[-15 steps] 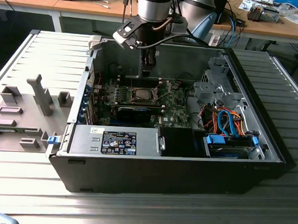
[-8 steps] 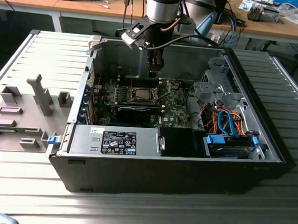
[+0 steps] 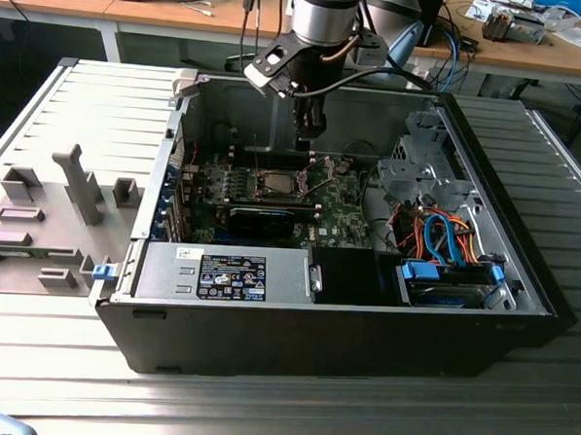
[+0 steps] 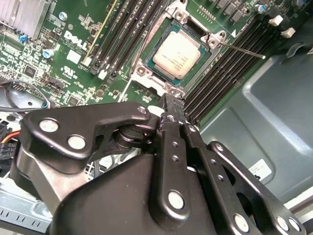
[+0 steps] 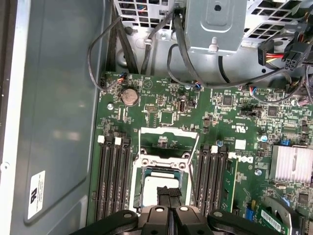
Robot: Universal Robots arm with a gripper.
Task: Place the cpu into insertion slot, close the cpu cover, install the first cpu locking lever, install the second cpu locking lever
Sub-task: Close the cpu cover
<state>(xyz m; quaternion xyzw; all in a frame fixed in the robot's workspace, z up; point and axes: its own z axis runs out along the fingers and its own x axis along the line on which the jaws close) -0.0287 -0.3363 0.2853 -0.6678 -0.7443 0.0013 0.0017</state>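
Note:
The cpu [image 4: 178, 56] lies flat in the insertion slot [image 4: 168, 19] on the green board, silvery top face up. The cpu cover [image 4: 155, 74] stands open as a silvery frame beside it. One thin lever rod [image 4: 244, 50] sticks out sideways from a socket corner, and another rod [image 4: 145, 46] runs along the opposite side. My gripper [image 4: 171, 100] hangs just above the socket's edge, fingers together and holding nothing. In the first wrist view its tips [image 5: 168, 192] overlap the cpu [image 5: 155, 188]. In the exterior view the gripper [image 3: 310, 133] is inside the open case above the socket [image 3: 276, 185].
Black memory slots [image 5: 113, 181] flank the socket on both sides. A metal drive cage [image 3: 425, 166] with orange and blue cables stands at the exterior view's right. A power supply [image 3: 224, 275] sits at the case front. Grey fixture blocks [image 3: 73, 191] lie on the table outside the case.

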